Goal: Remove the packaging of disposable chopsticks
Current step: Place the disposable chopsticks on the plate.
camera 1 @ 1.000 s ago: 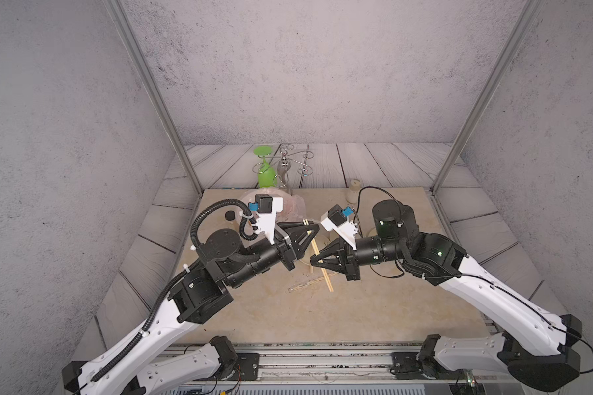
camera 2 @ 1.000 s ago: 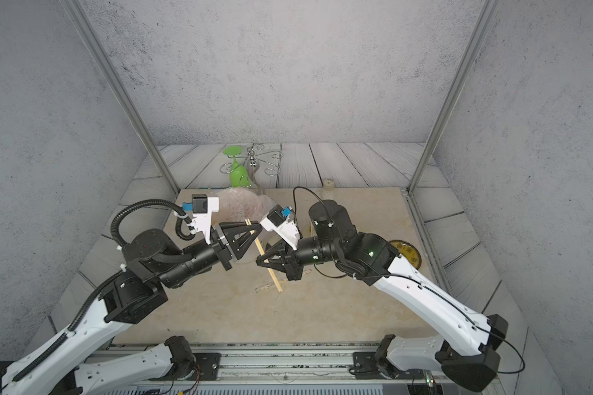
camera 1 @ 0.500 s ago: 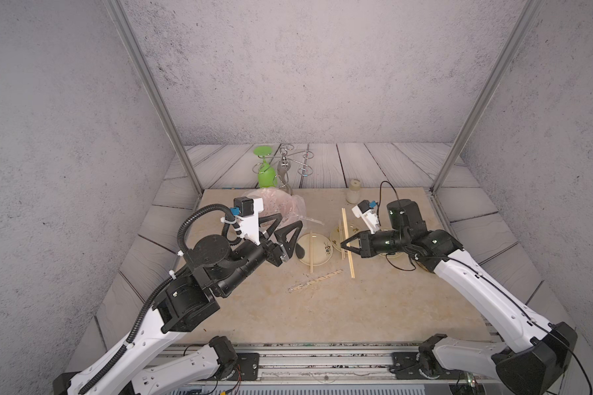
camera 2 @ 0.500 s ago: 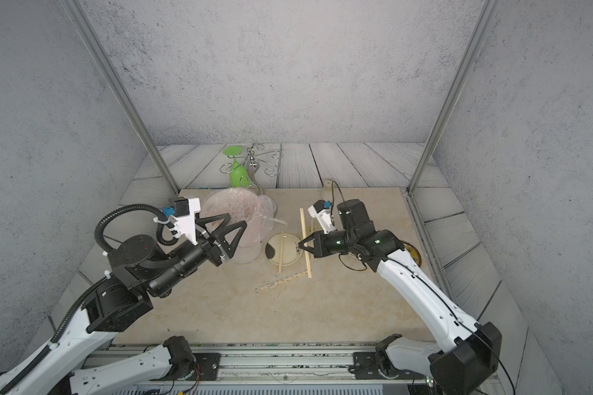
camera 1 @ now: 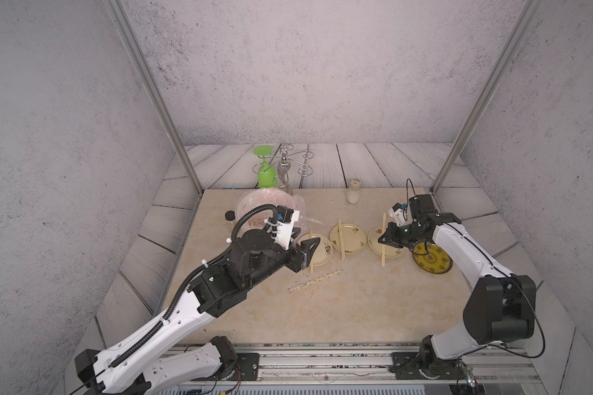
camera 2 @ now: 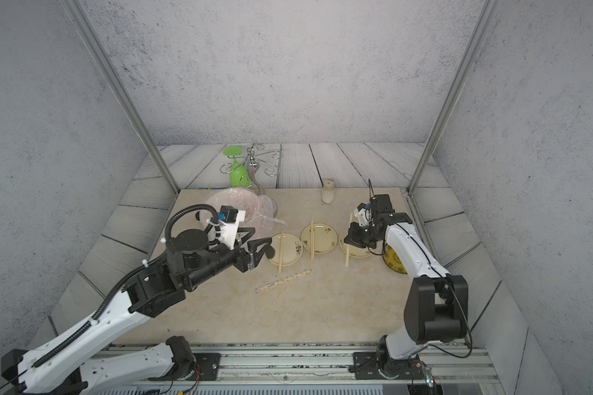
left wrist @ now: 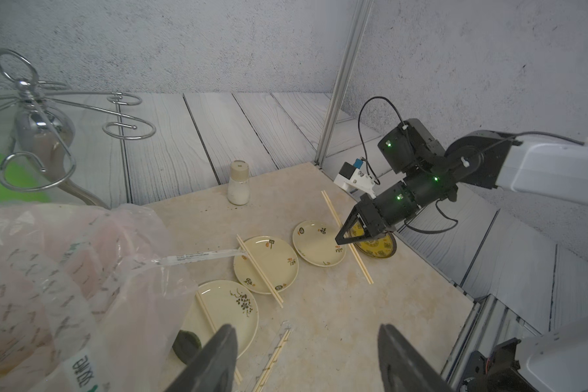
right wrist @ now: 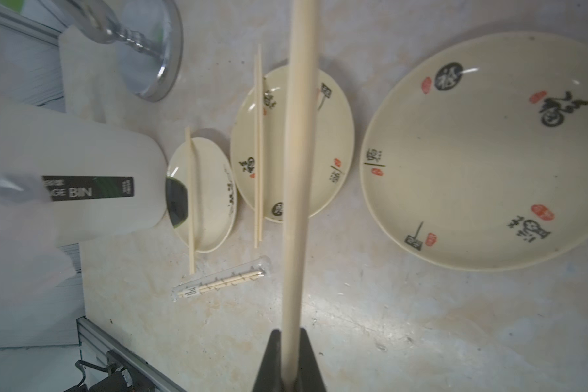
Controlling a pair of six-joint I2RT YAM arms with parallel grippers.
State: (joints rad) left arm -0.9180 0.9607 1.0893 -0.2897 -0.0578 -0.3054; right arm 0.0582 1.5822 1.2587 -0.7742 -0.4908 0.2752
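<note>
Step in hand: placing a bared pair. Your right tool (camera 1: 382,240) is clamped on the disposable chopsticks (camera 1: 383,257), right of centre in both top views, over a cream plate (camera 1: 371,243). Left tool (left wrist: 306,334): spread wide, empty. Outstanding stock: one pair, pale sticks inside clear printed packaging (camera 1: 315,281), on the bench (camera 1: 356,307) at lower centre. Next, I judge: lower, release, then fetch that sleeve.

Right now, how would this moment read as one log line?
left jaws: open, empty | right jaws: shut on bare chopsticks | wrapped pair: on table | empty sleeve: by bag
</note>
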